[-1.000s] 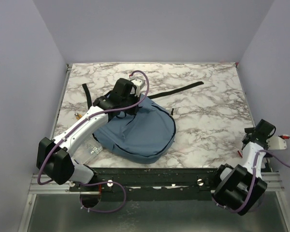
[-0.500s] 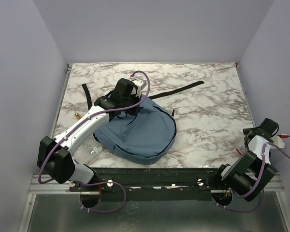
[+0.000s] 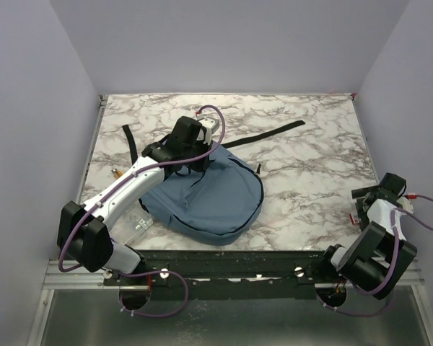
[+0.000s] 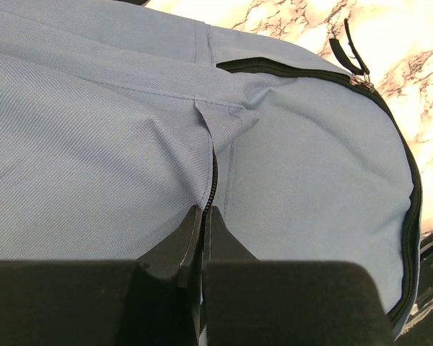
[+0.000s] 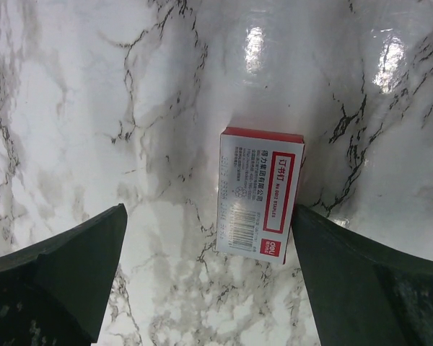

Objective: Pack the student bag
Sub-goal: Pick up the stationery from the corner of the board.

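Observation:
The dusty-blue student bag [image 3: 216, 198] lies on the marble table, left of centre. My left gripper [image 3: 196, 160] holds up its upper part. In the left wrist view the bag [image 4: 108, 122] fills most of the frame, and my left gripper [image 4: 203, 210] is shut on the bag's zip seam [image 4: 213, 176]. My right gripper [image 3: 361, 207] is open near the table's right front edge. In the right wrist view my right gripper [image 5: 208, 210] hangs above a small red-and-white staples box [image 5: 260, 194] that lies flat on the marble, close to the right finger.
A black strap [image 3: 263, 135] trails from the bag toward the back right, and another [image 3: 130, 140] lies at the back left. A clear plastic case [image 3: 137, 225] sits at the front left beside the bag. The table's front edge [image 3: 274, 251] is close to both arms.
My right arm has swung its wrist in over the table's right front edge and turned the gripper downward. My left gripper has hardly moved and stays on the bag.

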You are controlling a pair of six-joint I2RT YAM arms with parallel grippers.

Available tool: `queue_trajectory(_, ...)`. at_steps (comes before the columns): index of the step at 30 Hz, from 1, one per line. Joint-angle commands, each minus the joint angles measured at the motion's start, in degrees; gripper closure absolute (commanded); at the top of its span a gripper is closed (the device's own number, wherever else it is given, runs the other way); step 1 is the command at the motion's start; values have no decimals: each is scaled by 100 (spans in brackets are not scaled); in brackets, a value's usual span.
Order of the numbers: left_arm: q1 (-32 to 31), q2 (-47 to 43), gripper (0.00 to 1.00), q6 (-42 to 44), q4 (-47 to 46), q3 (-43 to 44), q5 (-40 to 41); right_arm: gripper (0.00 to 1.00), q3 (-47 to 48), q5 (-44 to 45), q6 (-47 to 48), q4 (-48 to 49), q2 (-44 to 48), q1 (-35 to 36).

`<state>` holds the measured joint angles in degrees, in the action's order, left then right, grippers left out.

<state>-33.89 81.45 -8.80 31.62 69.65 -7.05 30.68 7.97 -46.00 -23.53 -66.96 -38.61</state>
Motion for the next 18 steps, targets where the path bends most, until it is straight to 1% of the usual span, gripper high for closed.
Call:
queue_trajectory(1,-127,-71,100,-107,-6,171,-456,0,-119,243,-114,-41,0,74)
queue_trajectory(4,-127,-158,100,-89,-12,125,-407,0,-22,632,-324,-170,-96,71)
queue_trajectory(9,-127,-166,100,-100,-15,121,-464,1,200,903,-420,-361,-425,73)
queue_trajectory(10,-127,-179,100,-96,-24,115,-453,2,228,931,-479,-433,-516,72)
queue_trajectory(12,-127,-155,100,-87,-24,115,-397,11,264,895,-466,-455,-693,72)
queue_trajectory(14,-126,-143,100,-94,-15,134,-451,16,285,817,-451,-424,-853,69)
queue_trajectory(15,-127,-148,100,-103,-24,128,-478,18,300,772,-430,-412,-936,66)
queue_trajectory(18,-127,-138,100,-75,-29,110,-379,19,392,781,-440,-502,-1107,73)
